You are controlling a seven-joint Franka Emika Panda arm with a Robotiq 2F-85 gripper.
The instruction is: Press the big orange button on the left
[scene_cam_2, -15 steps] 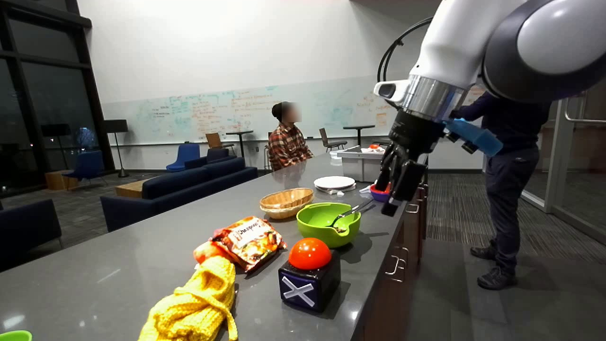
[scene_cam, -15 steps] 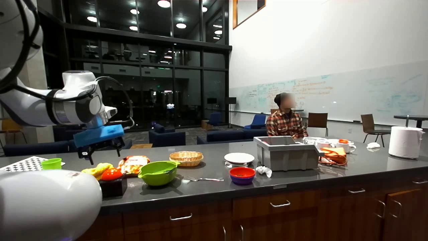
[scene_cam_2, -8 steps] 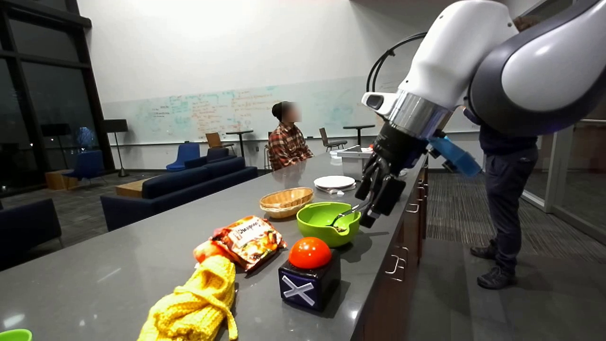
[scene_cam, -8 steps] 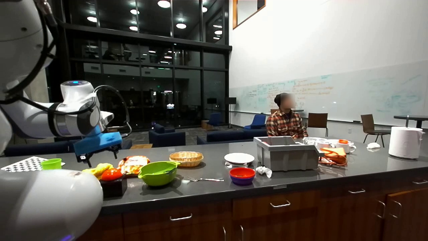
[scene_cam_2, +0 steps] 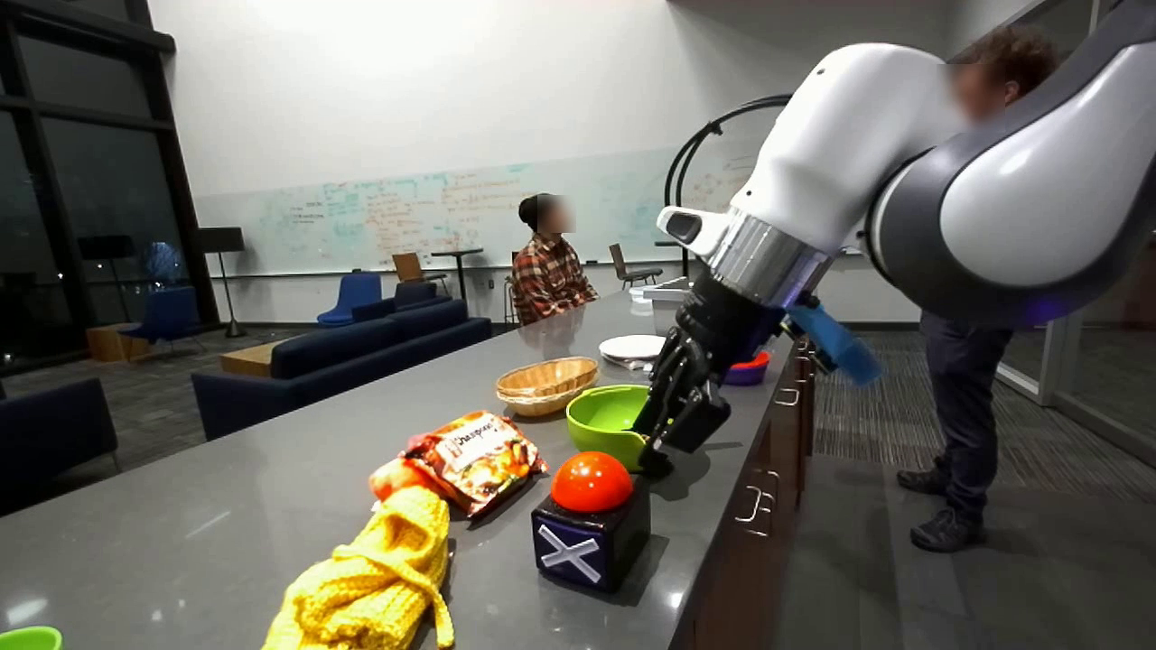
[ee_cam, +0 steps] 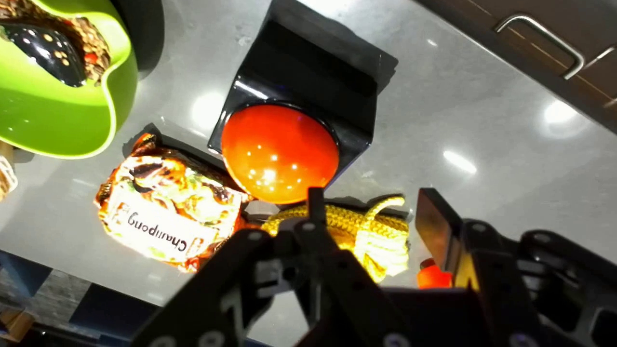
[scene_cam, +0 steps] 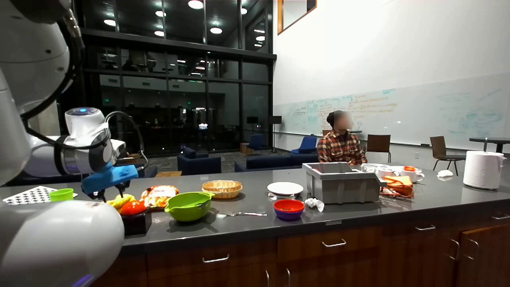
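The big orange dome button (scene_cam_2: 591, 483) sits on top of a black box (scene_cam_2: 571, 551) with a white X on its side. It also shows in an exterior view (scene_cam: 133, 207) and, lit up, in the wrist view (ee_cam: 279, 152). My gripper (ee_cam: 371, 197) is open with nothing between its fingers. In the wrist view the left fingertip overlaps the dome's lower right edge. In an exterior view the gripper (scene_cam_2: 664, 451) is tilted downward, just right of the dome and in front of the green bowl. It appears apart from the button.
A green bowl (scene_cam_2: 601, 420) with a spoon stands beside the button. A Champong packet (scene_cam_2: 474, 460) and a yellow knitted item (scene_cam_2: 370, 578) lie close by. A wicker basket (scene_cam_2: 546, 384) and grey bin (scene_cam: 342, 185) stand farther along the counter. A person stands behind the arm.
The arm has come down and moved toward the button, from above the counter's edge past the bowl to beside the dome. The button and other objects have not moved.
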